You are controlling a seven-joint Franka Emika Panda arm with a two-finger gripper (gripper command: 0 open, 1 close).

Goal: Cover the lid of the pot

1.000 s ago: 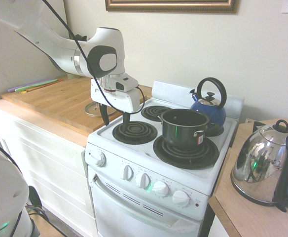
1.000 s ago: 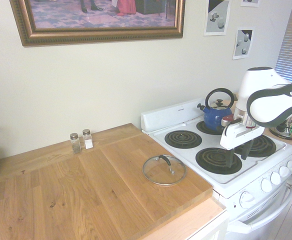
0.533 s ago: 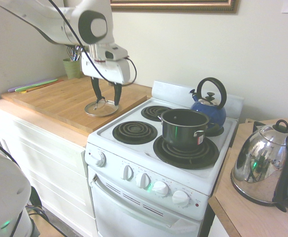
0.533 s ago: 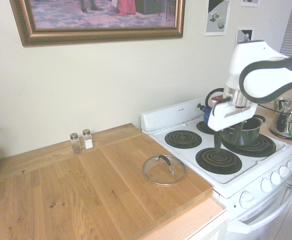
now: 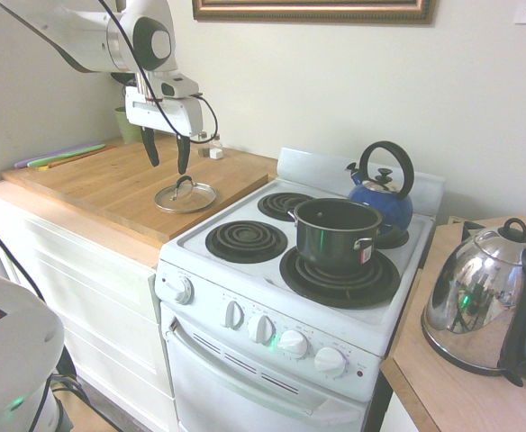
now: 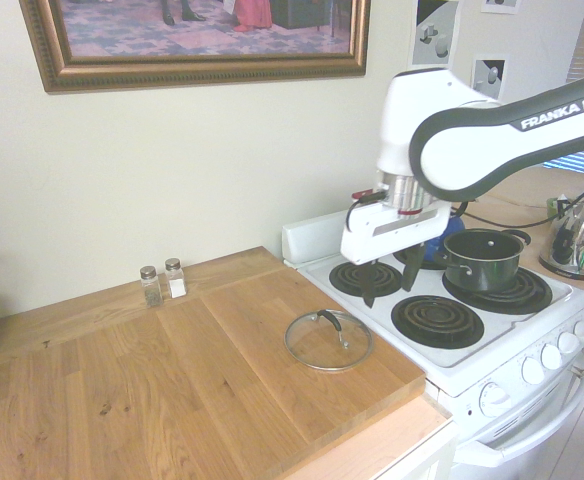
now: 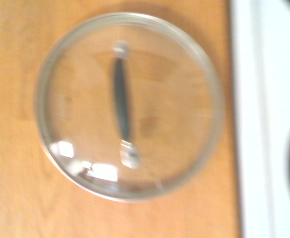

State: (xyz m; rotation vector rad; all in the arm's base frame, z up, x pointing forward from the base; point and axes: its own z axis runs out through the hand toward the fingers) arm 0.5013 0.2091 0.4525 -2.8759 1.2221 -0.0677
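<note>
Lying flat on the wooden counter (image 6: 172, 390), the lid (image 6: 328, 340), below the open fingers (image 5: 151, 149).

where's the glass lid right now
The lid lies flat on the wooden countertop, beside the stove, with the open gripper hovering above it.

Since the earlier pictures the arm has swung away from the stove's front burners (image 5: 246, 241) and risen. The tool (image 5: 164, 158) now hangs pointing down over the wooden worktop (image 5: 101, 184), above the lid (image 5: 185, 196), clear of it. Its fingers remain spread apart.
</note>
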